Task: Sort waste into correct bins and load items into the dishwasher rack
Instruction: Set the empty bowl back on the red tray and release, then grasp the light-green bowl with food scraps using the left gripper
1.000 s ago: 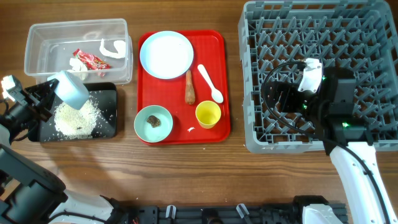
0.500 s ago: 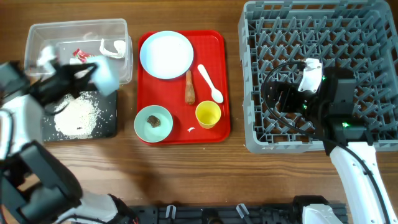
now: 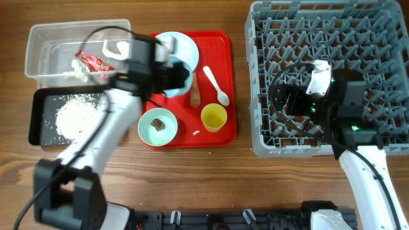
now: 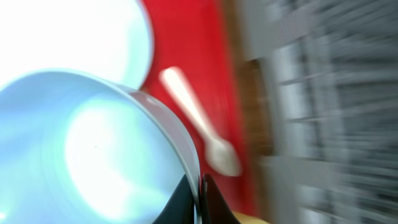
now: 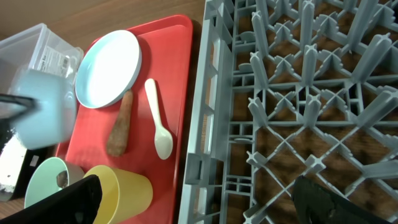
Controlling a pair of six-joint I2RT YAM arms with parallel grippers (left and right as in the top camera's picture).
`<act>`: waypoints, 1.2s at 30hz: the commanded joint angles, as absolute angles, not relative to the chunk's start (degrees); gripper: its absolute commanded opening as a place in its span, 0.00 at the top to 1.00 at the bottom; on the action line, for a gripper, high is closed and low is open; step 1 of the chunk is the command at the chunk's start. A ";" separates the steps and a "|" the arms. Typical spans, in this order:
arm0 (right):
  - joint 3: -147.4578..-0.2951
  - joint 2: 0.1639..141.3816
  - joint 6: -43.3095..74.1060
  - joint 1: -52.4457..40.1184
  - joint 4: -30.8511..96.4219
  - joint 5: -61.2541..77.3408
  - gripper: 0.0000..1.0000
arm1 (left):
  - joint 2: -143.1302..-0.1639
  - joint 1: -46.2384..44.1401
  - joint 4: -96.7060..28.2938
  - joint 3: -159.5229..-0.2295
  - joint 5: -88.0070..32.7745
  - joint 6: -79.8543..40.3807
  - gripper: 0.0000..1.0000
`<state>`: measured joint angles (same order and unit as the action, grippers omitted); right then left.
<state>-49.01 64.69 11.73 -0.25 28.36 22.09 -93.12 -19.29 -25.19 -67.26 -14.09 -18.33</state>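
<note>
Wood-grain table [image 3: 192, 172] runs under everything, seen from overhead. Nearest on the red tray [image 3: 223, 45] stand the mint-green bowl [image 3: 144, 128], with a dark brown food lump [image 3: 158, 123] inside, and the yellow cup [image 3: 213, 117] to its right, with a small white scrap [image 3: 197, 133] on the tray between them. Left of the tray lies the black tray [image 3: 38, 102], with a heap of white rice [image 3: 77, 118] in it.

Farther along the red tray, the carrot-like stick [image 3: 195, 92] lies beside the white plastic spoon [image 3: 215, 85]. The left arm reaches across this part of the tray. Its left gripper [image 4: 199, 186] is clenched on the rim of the light blue cup [image 4: 93, 162], one finger inside and one outside. The cup is held tilted above the tray, between the mint-green bowl and the pale blue plate [image 3: 185, 51]. The arm partly hides that plate at the tray's far end.

Behind the black tray sits the clear tub [image 3: 38, 38], holding the red snack wrapper [image 3: 96, 62] and white crumpled scraps [image 3: 118, 48].

On the right, the grey dishwasher rack [image 3: 319, 25] has no dishes in it. The right gripper [image 5: 196, 183] hangs over the rack's left part, fingers spread wide and grasping nothing.
</note>
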 commanded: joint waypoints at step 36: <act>-50.35 65.49 12.12 -0.58 28.88 22.98 0.00 | -91.59 -29.85 -50.83 -67.96 6.37 -24.56 0.45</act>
